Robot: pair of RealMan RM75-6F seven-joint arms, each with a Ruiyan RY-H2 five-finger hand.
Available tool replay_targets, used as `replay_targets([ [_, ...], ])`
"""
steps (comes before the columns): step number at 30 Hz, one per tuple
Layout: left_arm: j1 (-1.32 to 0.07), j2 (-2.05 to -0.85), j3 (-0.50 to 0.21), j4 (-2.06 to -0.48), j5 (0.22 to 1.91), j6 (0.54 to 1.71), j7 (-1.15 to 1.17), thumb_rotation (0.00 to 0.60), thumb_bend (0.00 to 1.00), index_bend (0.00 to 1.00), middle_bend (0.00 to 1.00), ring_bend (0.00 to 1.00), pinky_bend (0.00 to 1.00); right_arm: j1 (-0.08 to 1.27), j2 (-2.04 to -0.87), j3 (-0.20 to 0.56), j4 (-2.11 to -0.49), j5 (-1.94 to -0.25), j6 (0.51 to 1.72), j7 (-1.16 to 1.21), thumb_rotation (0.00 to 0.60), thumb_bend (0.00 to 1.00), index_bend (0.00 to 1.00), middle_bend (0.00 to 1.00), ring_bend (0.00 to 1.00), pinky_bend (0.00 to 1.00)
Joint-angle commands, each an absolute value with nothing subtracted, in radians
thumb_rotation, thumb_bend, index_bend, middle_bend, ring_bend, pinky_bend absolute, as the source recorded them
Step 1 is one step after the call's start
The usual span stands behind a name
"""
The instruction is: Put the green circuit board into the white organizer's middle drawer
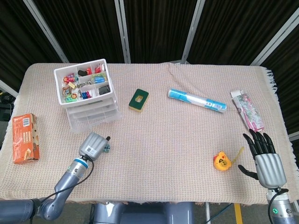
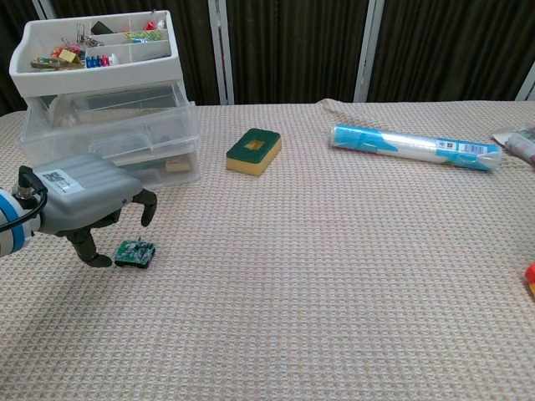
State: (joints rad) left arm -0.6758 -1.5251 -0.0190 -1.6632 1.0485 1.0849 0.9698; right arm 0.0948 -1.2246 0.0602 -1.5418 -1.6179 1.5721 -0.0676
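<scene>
One green circuit board (image 2: 135, 252) lies on the table cloth (image 2: 334, 292) before the white organizer (image 2: 109, 109), the left hand (image 2: 84, 205) arched over it, holding nothing, poised to pinch; the right hand (image 1: 266, 156) hovers spread, empty.

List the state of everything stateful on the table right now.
green circuit board: flat on the cloth, not held
left hand: above the board, fingers curled down, holding nothing
right hand: flat, fingers spread, holding nothing
white organizer: top tray open, drawers slightly out
yellow tape measure: tape partly out

No lettering is clear enough to read
</scene>
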Motion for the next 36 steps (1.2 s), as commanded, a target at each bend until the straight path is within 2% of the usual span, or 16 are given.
replay_targets([
  [1,-0.680,-1.533,-0.013,-1.658,1.045,1.084,0.982,0.600,0.19,0.39,1.00,0.97,0.81,0.095,-1.225,0.060,-1.542,-1.618,1.572,-0.067,0.600,0.00,0.09,0.00,0.00,0.00],
  [21,-0.695,-1.590,-0.010,-1.590,0.996,1.082,0.996,0.600,0.20,0.39,1.00,0.97,0.81,0.094,-1.225,0.060,-1.541,-1.618,1.573,-0.068,0.600,0.00,0.09,0.00,0.00,0.00],
  [23,-0.695,-1.597,-0.007,-1.580,0.988,1.080,0.995,0.600,0.24,0.40,1.00,0.97,0.81,0.094,-1.226,0.060,-1.541,-1.617,1.573,-0.067,0.600,0.00,0.09,0.00,0.00,0.00],
  [26,-0.695,-1.602,-0.006,-1.573,0.978,1.076,0.994,0.600,0.38,0.44,1.00,0.97,0.81,0.094,-1.225,0.060,-1.540,-1.617,1.572,-0.067,0.600,0.00,0.09,0.00,0.00,0.00],
  [29,-0.696,-1.606,-0.005,-1.571,0.973,1.074,0.991,0.600,0.47,0.48,1.00,0.97,0.81,0.094,-1.225,0.061,-1.540,-1.617,1.573,-0.066,0.600,0.00,0.09,0.00,0.00,0.00],
  [36,-0.693,-1.613,0.003,-1.559,0.985,1.076,0.968,0.600,0.50,0.56,1.00,0.97,0.81,0.094,-1.226,0.060,-1.540,-1.618,1.574,-0.067,0.600,0.00,0.09,0.00,0.00,0.00],
])
